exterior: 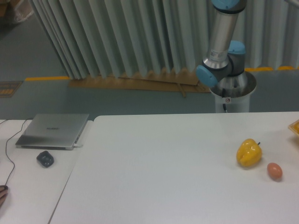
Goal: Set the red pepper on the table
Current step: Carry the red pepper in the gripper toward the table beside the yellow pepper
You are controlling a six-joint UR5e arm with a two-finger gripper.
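The red pepper is out of view. The large white table fills the lower frame. Only the robot's base and lower arm show, behind the table's far edge at the upper right; the arm runs up out of the top of the picture. The gripper itself is outside the frame.
A yellow pepper and a small brown egg lie near the table's right side. An orange object peeks in at the right edge. On the adjoining left table sit a laptop, a dark mouse and a cable.
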